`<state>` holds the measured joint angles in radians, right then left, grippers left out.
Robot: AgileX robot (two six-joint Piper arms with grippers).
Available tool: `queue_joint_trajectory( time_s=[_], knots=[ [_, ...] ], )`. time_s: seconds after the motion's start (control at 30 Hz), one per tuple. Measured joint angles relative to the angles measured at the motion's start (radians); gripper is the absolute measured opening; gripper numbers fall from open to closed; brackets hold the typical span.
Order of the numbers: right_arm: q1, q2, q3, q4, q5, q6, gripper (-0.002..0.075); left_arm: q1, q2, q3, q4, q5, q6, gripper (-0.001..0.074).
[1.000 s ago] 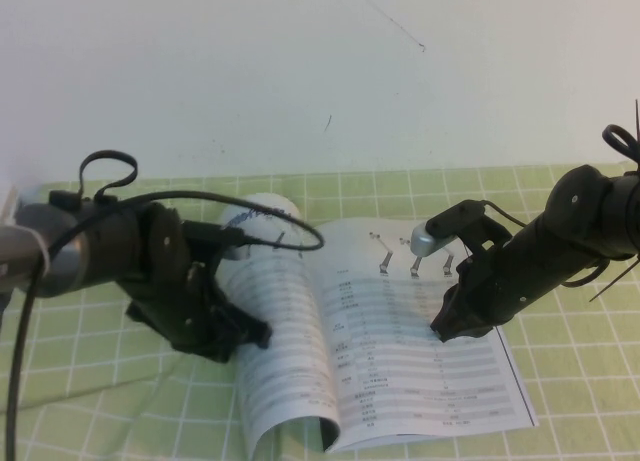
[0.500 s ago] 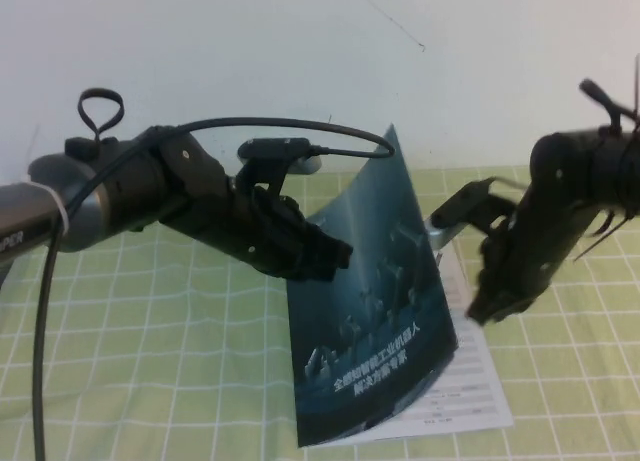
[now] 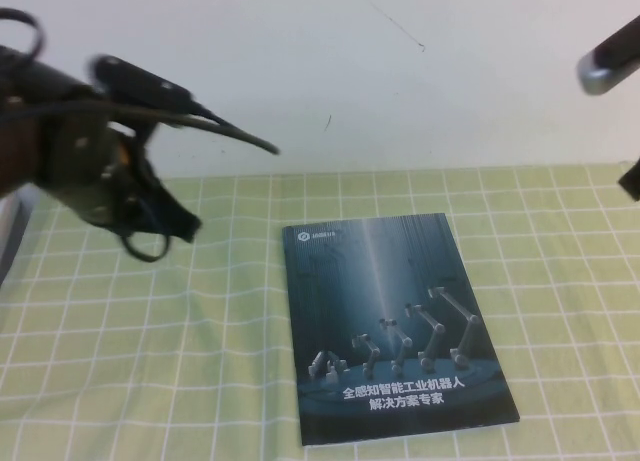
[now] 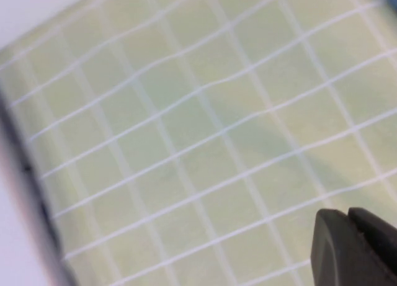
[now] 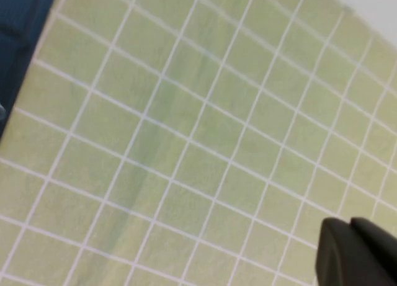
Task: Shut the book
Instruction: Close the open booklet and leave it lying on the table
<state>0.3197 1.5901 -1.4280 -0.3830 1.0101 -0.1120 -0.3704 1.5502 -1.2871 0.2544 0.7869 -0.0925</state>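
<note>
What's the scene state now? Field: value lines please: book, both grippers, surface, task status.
book: book closed, flat on the cloth, dark blue cover up, right of centre
left gripper: left gripper shut, empty, raised over the cloth to the book's left, clear of it
right gripper: right gripper shut, empty, raised at the far right, clear of the book
surface: green checked cloth, white wall behind
task status: book looks closed

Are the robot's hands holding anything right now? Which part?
Nothing is held. The dark blue booklet lies closed on the green checked cloth. The left gripper hovers left of it, the right gripper right of it, both empty.
</note>
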Motion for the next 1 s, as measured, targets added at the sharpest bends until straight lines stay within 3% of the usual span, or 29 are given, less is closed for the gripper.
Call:
queue_joint_trajectory(
  time_s=[0.23,0.7,1.0],
  knots=[
    [-0.002,-0.334,0.238,0.011,-0.119,0.033,-0.0003,0.07,-0.297,0.233,0.059,-0.058,-0.08,-0.0004],
    [-0.002,-0.965,0.806,0.086,-0.308,0.123,-0.0003,0.072,-0.843,0.781,0.055,-0.434,-0.14,-0.0004],
    [-0.002,-1.215,0.973,0.184,-0.234,0.119,-0.0003,0.072,-1.079,0.993,0.036,-0.624,-0.14,-0.0004]
  ],
)
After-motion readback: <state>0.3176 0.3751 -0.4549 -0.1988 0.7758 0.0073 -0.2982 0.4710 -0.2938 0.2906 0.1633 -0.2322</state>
